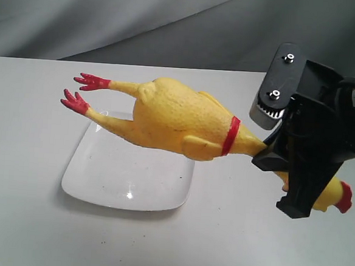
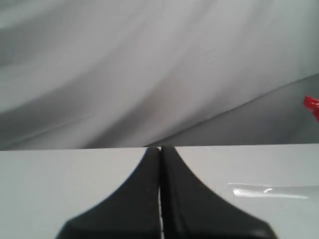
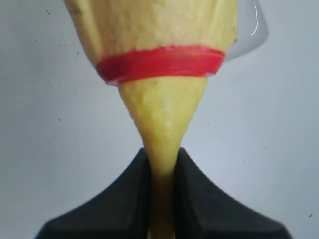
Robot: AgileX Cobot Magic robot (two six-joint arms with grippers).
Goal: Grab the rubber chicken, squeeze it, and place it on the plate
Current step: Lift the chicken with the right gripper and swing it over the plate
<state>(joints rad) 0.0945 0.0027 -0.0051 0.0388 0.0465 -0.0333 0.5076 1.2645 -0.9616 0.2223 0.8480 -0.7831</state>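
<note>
**A:** Where is the rubber chicken (image 1: 178, 121)?

**B:** In the air, by the look of the shadow under it. The right gripper (image 3: 162, 167) is clamped on its thin neck just behind the red band (image 1: 231, 135), and the jaws pinch the neck narrow. The body lies roughly level. Its plump part hangs over the plate's corner nearest the far right of the bench (image 1: 248, 247), and the red feet (image 1: 83, 93) point toward the far left corner.

**A:** And the plate (image 1: 119, 184)?

**B:** It's bare, around the middle of the bench and well in from the far edge.

**A:** Is the other arm doing anything?

**B:** Yes, it's moving. The left gripper (image 2: 160, 154) has its jaws pressed together on nothing. It is high over the bench and aims at the far edge.

**A:** So which step is this?

**B:** I'd say the carry, before the set-down. The neck is pinched, but I can't tell whether that counts as the squeeze.

**A:** What does the next move need?

**B:** A shift toward the left edge, so that the body sits over the plate's middle rather than its corner. Then keep the chicken up for the squeeze if that is still to come, lower it until its belly rests on the plate, and only then part the jaws. The head end overhangs toward the right edge, so it may tip when let go.
</note>
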